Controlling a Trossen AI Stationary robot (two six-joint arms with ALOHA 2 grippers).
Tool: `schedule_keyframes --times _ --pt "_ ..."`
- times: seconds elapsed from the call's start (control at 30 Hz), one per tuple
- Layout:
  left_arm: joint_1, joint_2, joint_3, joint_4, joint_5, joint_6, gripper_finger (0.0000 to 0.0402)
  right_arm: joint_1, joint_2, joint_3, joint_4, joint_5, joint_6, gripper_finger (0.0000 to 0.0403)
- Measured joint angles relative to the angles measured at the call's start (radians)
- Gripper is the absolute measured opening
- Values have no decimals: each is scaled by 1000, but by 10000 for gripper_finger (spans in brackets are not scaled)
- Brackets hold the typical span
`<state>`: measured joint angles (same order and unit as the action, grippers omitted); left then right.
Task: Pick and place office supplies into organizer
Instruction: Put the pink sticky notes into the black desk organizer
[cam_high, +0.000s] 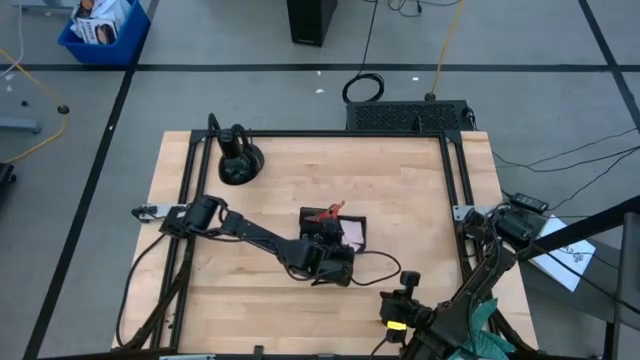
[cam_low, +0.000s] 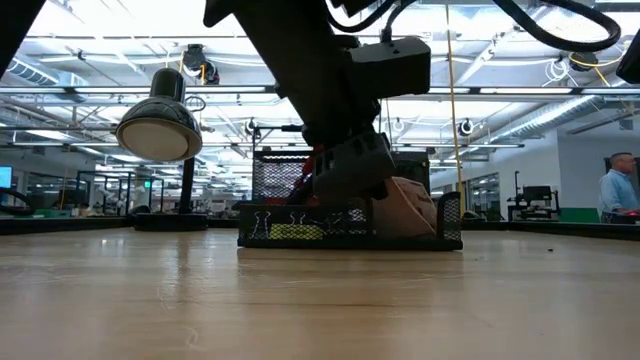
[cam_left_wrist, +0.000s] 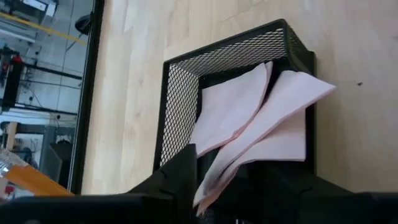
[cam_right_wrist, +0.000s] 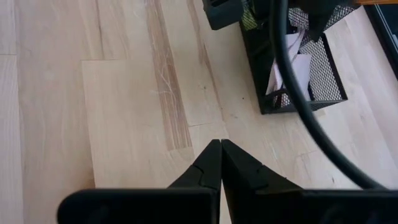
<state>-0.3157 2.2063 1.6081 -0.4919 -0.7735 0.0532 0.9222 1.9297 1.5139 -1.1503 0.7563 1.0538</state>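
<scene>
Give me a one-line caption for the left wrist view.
Pink notepad sheets splayed in the black mesh organizer's end compartment, left gripper directly above them.

high: straight down, far | low: table-level, facing organizer (cam_low: 350, 225) | wrists: close above (both share the organizer)

The organizer (cam_left_wrist: 180, 106) was black wire mesh, holding pale pink notepad sheets (cam_left_wrist: 249, 124). Red scissor handles (cam_high: 328, 211) showed at its far end, and a yellow-green piece (cam_low: 297, 231) behind the mesh. The table (cam_high: 400, 190) was light wood with a black frame.
</scene>
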Motion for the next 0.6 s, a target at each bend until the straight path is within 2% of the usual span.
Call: schedule_keyframes --times 0.1,0.27,0.37,0.6 --pt "6 0 0 0 10 -6 108 0 0 0 1 0 0 2" --pt "24 0 0 0 84 6 43 0 0 0 11 0 -10 2" --pt "24 0 0 4 76 5 12 0 0 0 26 1 -27 2" --pt "24 0 0 17 53 18 14 0 0 0 25 1 -29 2"
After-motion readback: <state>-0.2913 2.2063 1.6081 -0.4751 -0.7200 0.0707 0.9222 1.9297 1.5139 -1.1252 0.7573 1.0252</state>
